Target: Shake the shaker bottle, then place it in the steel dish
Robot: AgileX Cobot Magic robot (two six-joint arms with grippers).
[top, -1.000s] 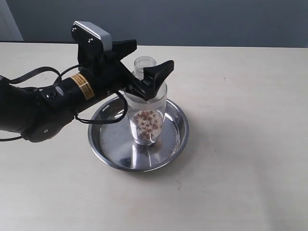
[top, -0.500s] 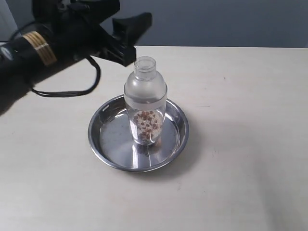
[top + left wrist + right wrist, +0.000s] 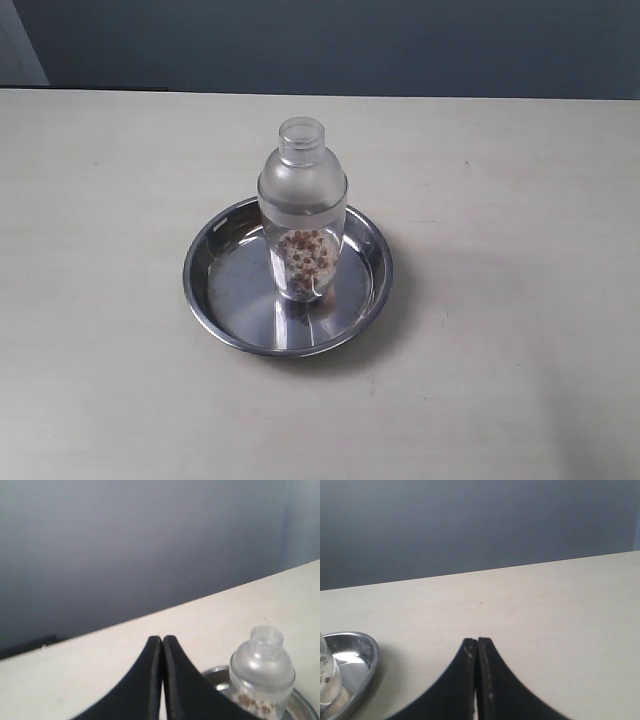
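Observation:
The shaker bottle [image 3: 302, 215] stands upright in the steel dish [image 3: 222, 302], pinkish-brown granules settled in its lower part. Neither arm shows in the exterior view. In the left wrist view my left gripper [image 3: 162, 639] is shut with nothing in it, held well back from the shaker bottle [image 3: 262, 672] and the steel dish [image 3: 215, 674]. My right gripper [image 3: 477, 641] is shut and empty too, above bare table, with the steel dish [image 3: 362, 657] and a sliver of the shaker bottle [image 3: 327, 677] off to one side.
A pale beige table [image 3: 500, 180] spreads all round the dish. A dark grey wall [image 3: 350, 45] runs behind its far edge.
My left gripper let go of the bottle, rose, and drew away to the left out of the exterior view. It has shut. The bottle stays standing in the dish.

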